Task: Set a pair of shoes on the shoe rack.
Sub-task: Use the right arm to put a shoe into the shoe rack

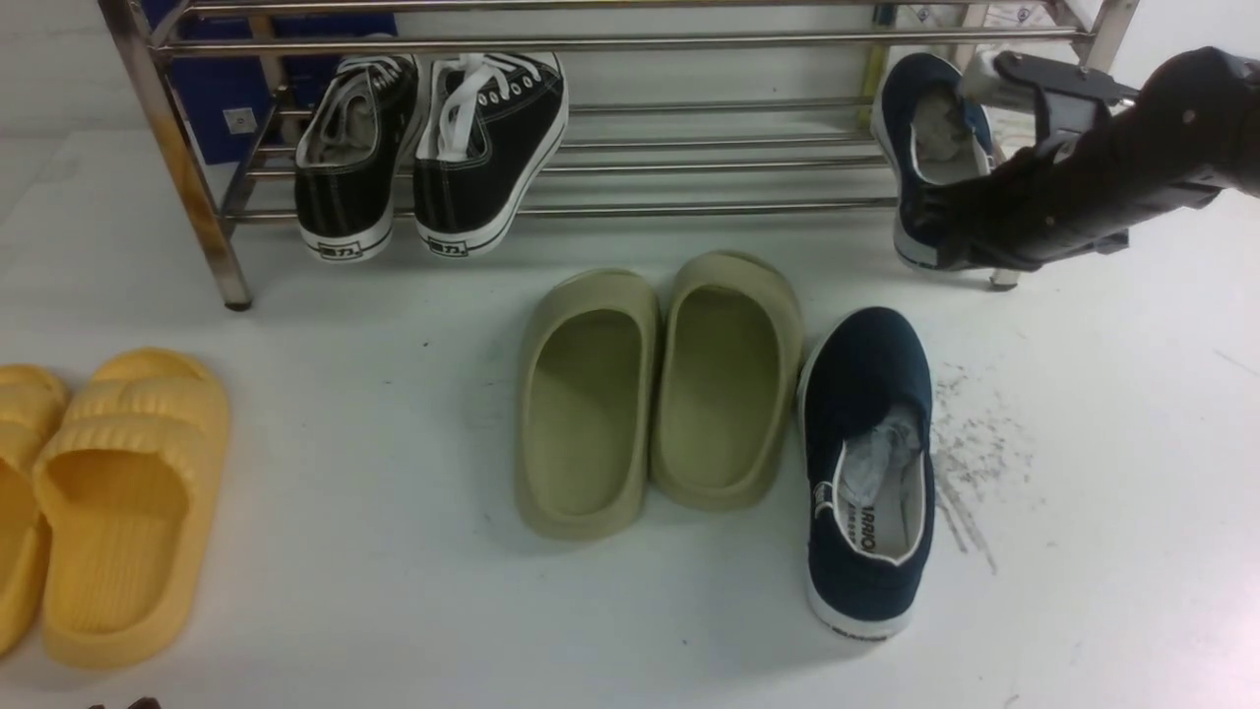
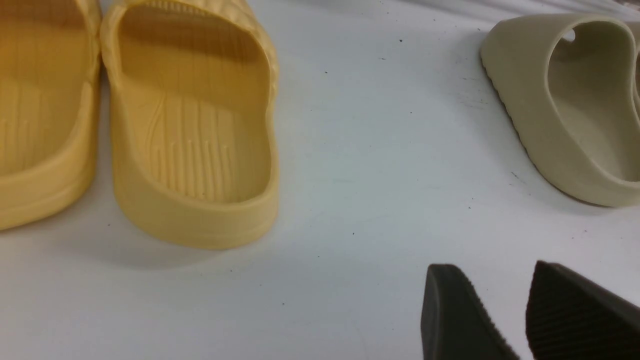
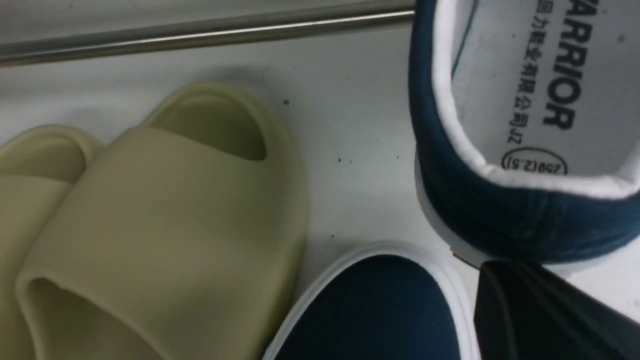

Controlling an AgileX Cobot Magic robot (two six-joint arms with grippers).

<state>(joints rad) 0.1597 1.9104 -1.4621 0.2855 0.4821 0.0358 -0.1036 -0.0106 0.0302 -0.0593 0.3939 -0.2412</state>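
One navy slip-on shoe [image 1: 925, 79] leans on the right end of the steel shoe rack [image 1: 689, 44], toe up and heel low. Its heel [image 3: 500, 220] and printed insole fill the upper right of the right wrist view. My right gripper [image 1: 950, 251] [image 3: 500, 275] is shut, its tip against the white sole at that heel, with nothing between the fingers. The other navy shoe [image 1: 866, 463] [image 3: 370, 310] lies on the floor, toe toward the rack. My left gripper [image 2: 500, 280] stands open and empty over bare floor at the near left, far from both shoes.
Black lace-up sneakers [image 1: 433, 158] lean on the rack's left part. Olive slides [image 1: 660, 394] [image 3: 165, 215] lie touching the floor shoe's left side. Yellow slides [image 1: 118, 492] [image 2: 195, 130] sit at the near left. A rack bar [image 3: 200, 30] crosses the right wrist view.
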